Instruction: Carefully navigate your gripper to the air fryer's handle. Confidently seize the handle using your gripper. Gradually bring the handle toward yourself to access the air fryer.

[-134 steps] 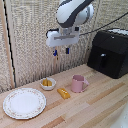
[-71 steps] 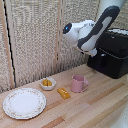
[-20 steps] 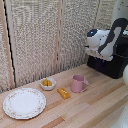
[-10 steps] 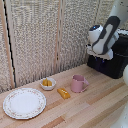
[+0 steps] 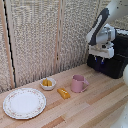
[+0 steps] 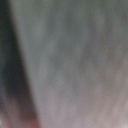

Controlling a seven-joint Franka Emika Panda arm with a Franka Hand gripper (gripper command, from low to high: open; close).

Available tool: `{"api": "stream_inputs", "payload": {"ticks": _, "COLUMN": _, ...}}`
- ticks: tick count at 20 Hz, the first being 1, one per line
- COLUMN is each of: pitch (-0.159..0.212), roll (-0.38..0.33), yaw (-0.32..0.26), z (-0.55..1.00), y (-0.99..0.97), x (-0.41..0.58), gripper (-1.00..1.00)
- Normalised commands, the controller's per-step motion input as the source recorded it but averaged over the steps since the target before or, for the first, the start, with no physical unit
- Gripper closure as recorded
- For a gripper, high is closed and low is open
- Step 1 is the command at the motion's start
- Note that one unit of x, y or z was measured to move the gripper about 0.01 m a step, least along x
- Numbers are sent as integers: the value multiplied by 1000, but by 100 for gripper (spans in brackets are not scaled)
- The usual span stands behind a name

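Item, nearest: wooden plank surface (image 5: 95, 107), pale, carrying all that follows. On it toward the exterior view's left, a patterned plate (image 5: 24, 103), bare. Just beyond, a small white bowl (image 5: 48, 83) with yellow contents, and beside it a small orange-yellow object (image 5: 63, 93) lying flat. Next, a pink mug (image 5: 77, 83), upright, its loop turned to the exterior view's right (none of these bears on the task; all sit well apart from the appliance). Farther, at the exterior view's right edge: the air fryer (image 5: 119, 64), boxy and black, standing on the surface against the backdrop. The claw (image 5: 102, 59) hangs fingers-down right at the fryer's front face, presumably at the handle; the handle itself is hidden behind the claw and cannot be made out. Whether the fingers are spread or closed cannot be told, nor whether they have hold of the handle; the wrist view shows only grey blur, suggesting something very close to the lens. Farthest: a backdrop of woven beige panels (image 5: 45, 40) in upright wooden frames.
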Motion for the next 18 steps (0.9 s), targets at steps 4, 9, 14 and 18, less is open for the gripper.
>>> {"api": "stream_inputs", "payload": {"ticks": 4, "pitch": -20, "roll": 6, "yaw": -146, "z": -11, "y": 765, "x": -22, "gripper": 100}}
{"api": "stream_inputs", "payload": {"ticks": 9, "pitch": -28, "roll": 0, "yaw": -162, "z": -1, "y": 773, "x": 0, "gripper": 100}}
{"api": "stream_inputs", "payload": {"ticks": 14, "pitch": -29, "roll": 0, "yaw": -182, "z": -29, "y": 731, "x": -11, "gripper": 100}}
{"api": "stream_inputs", "payload": {"ticks": 18, "pitch": 0, "roll": 0, "yaw": -88, "z": -37, "y": 798, "x": -221, "gripper": 100}}
